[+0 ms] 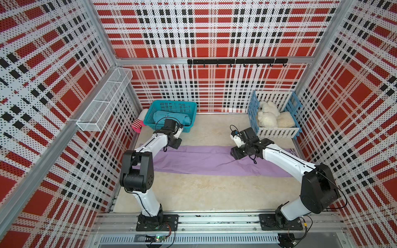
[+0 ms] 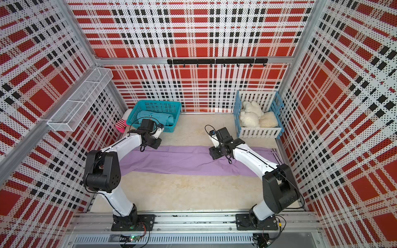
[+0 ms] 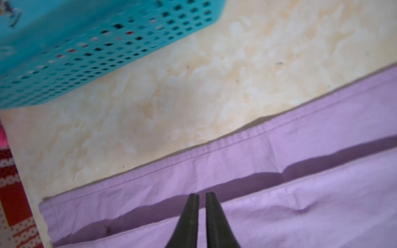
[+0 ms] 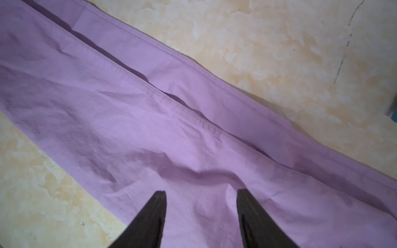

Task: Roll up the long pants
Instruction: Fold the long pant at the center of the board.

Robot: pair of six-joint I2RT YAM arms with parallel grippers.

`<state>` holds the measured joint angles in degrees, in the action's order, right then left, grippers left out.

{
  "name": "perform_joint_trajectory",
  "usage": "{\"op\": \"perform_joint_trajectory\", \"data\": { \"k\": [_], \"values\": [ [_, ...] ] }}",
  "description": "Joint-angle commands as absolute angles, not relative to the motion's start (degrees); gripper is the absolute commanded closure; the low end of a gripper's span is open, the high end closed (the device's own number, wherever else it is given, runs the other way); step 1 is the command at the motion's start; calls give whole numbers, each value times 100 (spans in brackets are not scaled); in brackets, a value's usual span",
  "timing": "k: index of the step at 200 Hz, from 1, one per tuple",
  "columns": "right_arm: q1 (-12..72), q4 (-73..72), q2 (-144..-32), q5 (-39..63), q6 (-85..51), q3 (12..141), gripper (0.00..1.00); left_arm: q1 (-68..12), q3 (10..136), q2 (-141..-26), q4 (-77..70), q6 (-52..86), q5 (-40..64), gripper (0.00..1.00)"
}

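Long pants [image 1: 204, 161], lilac thin cloth, dark-and-white striped waistband: lying flat across the beige marbled tabletop [image 1: 204, 193], waistband end by the right wall, leg hems at the left end. Legs folded one over the other, with the upper leg offset so a strip of the lower one shows along the far edge

No turn of a roll at either end. Judged step: smoothing and squaring before the roll starts

Left jaws: nearly together, nothing between them, over the cloth near the hems. Right jaws: apart, empty, tips well above the cloth near mid-length, with a raised wrinkle just ahead of them

Next move, as I judge it: flatten that wrinkle, then take one end with both arms and turn it over evenly

Surroundings: teal perforated plastic basket [image 1: 171, 107] holding a teal rolled garment [image 1: 169, 119], near the far hem corner. Blue-and-white slatted crate [image 1: 277, 132] with cream plush pieces [image 1: 268, 116], near the waistband end. Side walls are close to both ends, so there is little room there to work
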<state>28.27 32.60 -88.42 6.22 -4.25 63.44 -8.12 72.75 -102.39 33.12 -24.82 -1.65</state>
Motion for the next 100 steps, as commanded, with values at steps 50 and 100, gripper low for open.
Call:
{"op": "perform_joint_trajectory", "data": {
  "k": [50, 100],
  "values": [
    [2821, 3094, -8882, 782, -354, 6122, 41, -1101, 7466, -10727, 4175, -4263, 684, 89],
    [2821, 3090, -8900, 765, -367, 6016, 41, -1204, 7414, -10959, 4290, -4009, 741, 87]
  ]
}}
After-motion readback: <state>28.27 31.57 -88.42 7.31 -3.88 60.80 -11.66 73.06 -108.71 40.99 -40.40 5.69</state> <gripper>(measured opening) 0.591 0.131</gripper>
